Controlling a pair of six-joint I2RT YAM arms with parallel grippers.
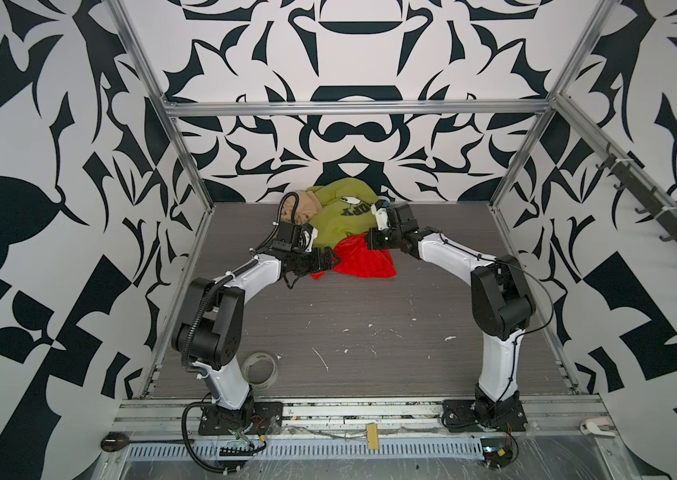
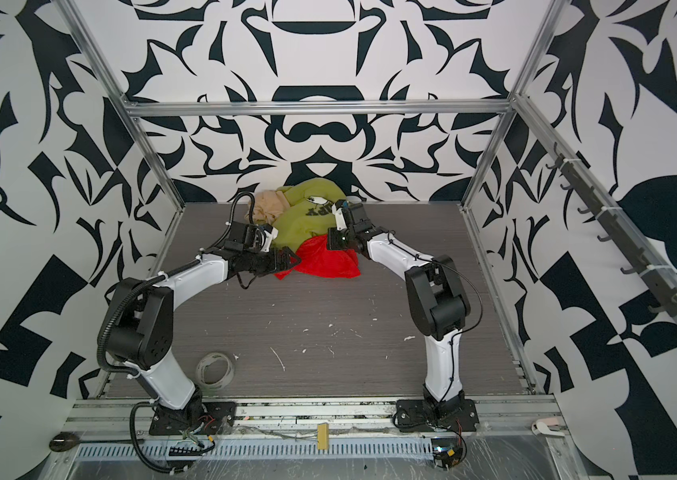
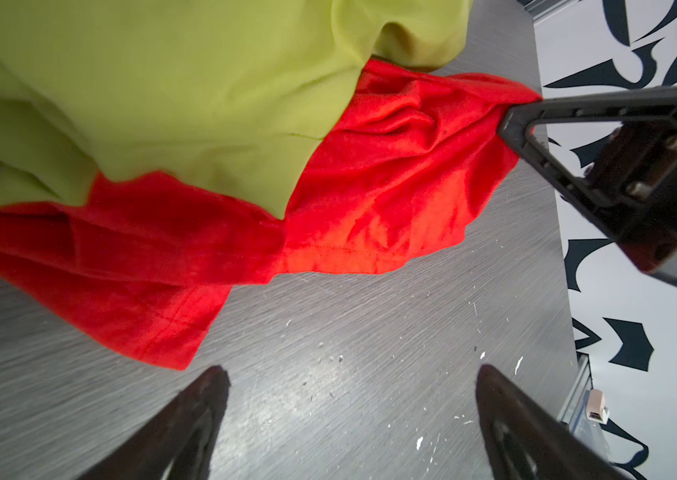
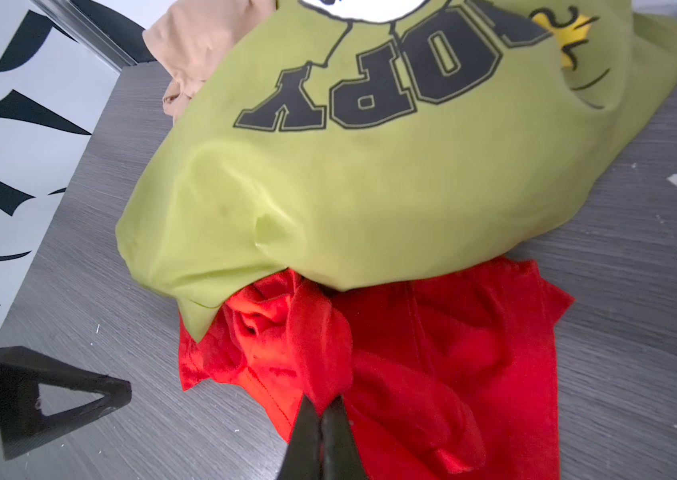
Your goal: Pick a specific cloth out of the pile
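The red cloth (image 1: 363,262) (image 2: 326,262) lies crumpled on the grey table at the front of the pile, its back part tucked under the olive-green shirt (image 1: 336,218) (image 4: 370,187) with dark lettering. A beige cloth (image 1: 301,205) (image 4: 199,41) sits behind the shirt on the left. My right gripper (image 4: 322,405) (image 1: 370,242) is shut on a raised fold of the red cloth (image 4: 432,353). At the cloth's left edge my left gripper (image 3: 349,374) (image 1: 330,262) hovers open over bare table, nothing between its fingers. The red cloth (image 3: 390,178) stretches toward the right gripper's fingers (image 3: 515,124).
A roll of clear tape (image 1: 261,369) (image 2: 215,370) lies near the left arm's base. Aluminium frame posts (image 1: 187,149) stand at the table's back corners, well off to either side of the pile. A rail of black hooks (image 1: 660,216) runs along the right wall. White flecks dot the tabletop (image 1: 370,324).
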